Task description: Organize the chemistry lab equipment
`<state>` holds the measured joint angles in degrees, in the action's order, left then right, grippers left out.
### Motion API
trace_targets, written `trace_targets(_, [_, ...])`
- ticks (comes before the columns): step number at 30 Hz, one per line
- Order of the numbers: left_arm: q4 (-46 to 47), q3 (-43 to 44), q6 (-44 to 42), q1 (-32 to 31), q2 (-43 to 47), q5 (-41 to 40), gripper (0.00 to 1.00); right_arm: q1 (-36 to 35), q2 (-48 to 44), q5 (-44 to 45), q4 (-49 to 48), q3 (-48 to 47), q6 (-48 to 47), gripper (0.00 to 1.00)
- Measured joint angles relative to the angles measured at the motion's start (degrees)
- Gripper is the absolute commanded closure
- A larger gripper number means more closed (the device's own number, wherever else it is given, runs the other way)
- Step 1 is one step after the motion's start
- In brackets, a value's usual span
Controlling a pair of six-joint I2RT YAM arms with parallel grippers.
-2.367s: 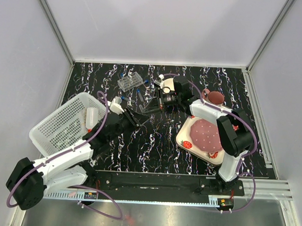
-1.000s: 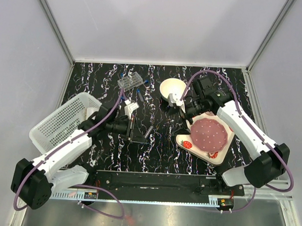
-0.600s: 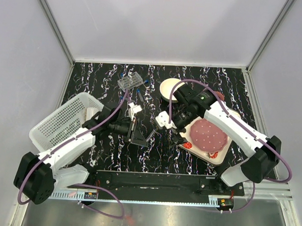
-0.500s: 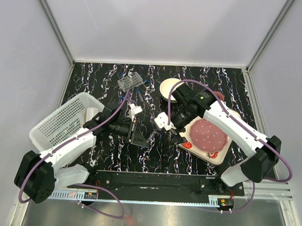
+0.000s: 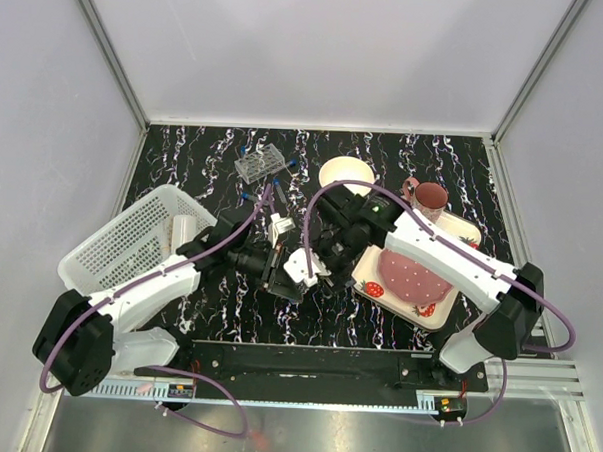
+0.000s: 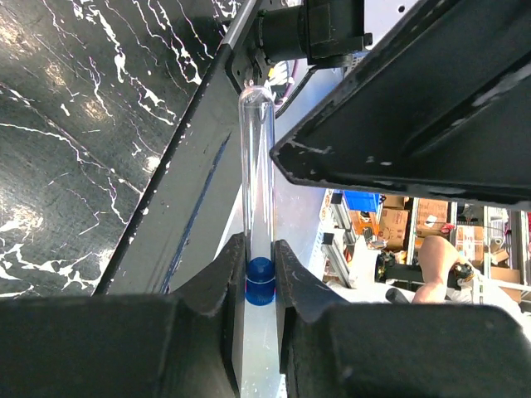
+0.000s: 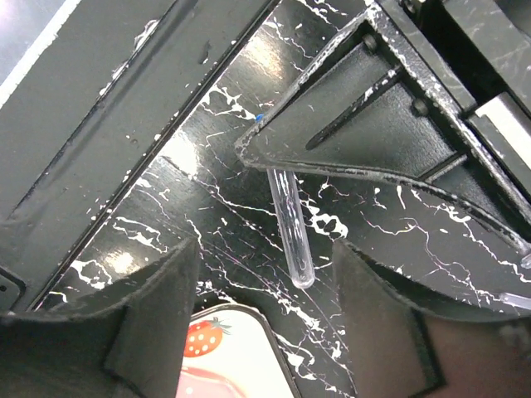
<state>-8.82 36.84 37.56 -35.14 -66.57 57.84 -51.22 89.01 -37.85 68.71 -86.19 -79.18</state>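
Fingers of the L gripper are clamped on the blue cap of a thin blue-capped tube. Its clear body sticks straight out ahead, rounded end away from the palm. R gripper fingers stand wide apart w/ nothing gripped. The tube's rounded end pokes into the gap btwn them, touching neither.

Table has a black marbled top. L arm runs low & nearly straight from its base diagonally toward centre. R arm rises from its base, elbow bent near the bowl, forearm folded back down-left, so both wrists meet mid-table.

White basket sits at the L edge. Strawberry plate is on the R, partly under the R arm. White squeeze bottle lies in the basket. Small clear tube rack stands far-centre, well apart from both grippers. Pink mug is at the plate's far corner.
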Motion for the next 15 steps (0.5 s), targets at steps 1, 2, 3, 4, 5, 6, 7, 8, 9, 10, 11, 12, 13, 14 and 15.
trace_targets(1, [0.0, 0.0, 0.0, -0.1, 0.0, 0.0, 0.91, -0.5, 0.0, 0.8, -0.4, 0.2, 0.2, 0.42])
trace_targets(2, [0.0, 0.0, 0.0, -0.2, 0.0, 0.0, 0.91, -1.0, 0.0, 1.8, -1.0, 0.6, 0.4, 0.46])
trace_targets(3, [0.0, 0.0, 0.0, -0.3, 0.0, 0.0, 0.91, -1.5, 0.0, 2.8, -1.5, 1.0, 0.6, 0.50])
trace_targets(4, [0.0, 0.0, 0.0, -0.3, 0.1, 0.0, 0.91, -1.9, 0.0, 3.4, -1.8, 1.3, 0.8, 0.60])
trace_targets(5, [0.1, 0.0, 0.0, -0.3, 0.1, 0.0, 0.90, -2.6, 0.1, 4.4, -2.2, 1.7, 1.0, 0.64])
trace_targets(6, [0.0, 0.0, 0.0, -0.3, 0.1, 0.0, 0.90, -3.1, 0.0, 5.3, -2.8, 2.1, 0.9, 0.69])
trace_targets(7, [-0.2, 0.0, 0.0, -0.4, 0.1, 0.0, 0.89, -3.4, 0.1, 5.9, -3.4, 2.2, 0.9, 0.75])
trace_targets(8, [-0.4, 0.0, 0.0, -0.5, 0.1, 0.0, 0.89, -3.8, 0.1, 6.6, -3.8, 2.3, 1.0, 0.78])
trace_targets(9, [-0.5, 0.0, 0.0, -0.5, 0.1, 0.0, 0.89, -4.1, 0.1, 7.3, -4.4, 2.3, 0.9, 0.80])
trace_targets(10, [-0.6, 0.0, 0.0, -0.6, 0.1, 0.0, 0.89, -4.4, 0.1, 7.9, -4.9, 2.4, 1.0, 0.81])
trace_targets(11, [-0.6, 0.0, 0.0, -0.6, 0.1, 0.0, 0.89, -4.6, 0.1, 8.4, -5.1, 2.4, 1.0, 0.81])
trace_targets(12, [-0.7, 0.0, 0.0, -0.6, 0.1, -0.1, 0.89, -4.8, 0.1, 8.8, -5.3, 2.6, 1.0, 0.82])
trace_targets(13, [-0.8, 0.0, 0.1, -0.6, 0.2, -0.2, 0.88, -4.9, 0.1, 8.9, -5.3, 2.7, 1.0, 0.80])
trace_targets(14, [-1.0, 0.0, 0.1, -0.6, 0.3, -0.3, 0.88, -5.0, 0.1, 9.2, -5.6, 2.9, 1.0, 0.78])
trace_targets(15, [-1.1, 0.0, 0.2, -0.6, 0.4, -0.6, 0.88, -5.1, 0.0, 9.3, -5.7, 3.1, 1.0, 0.75])
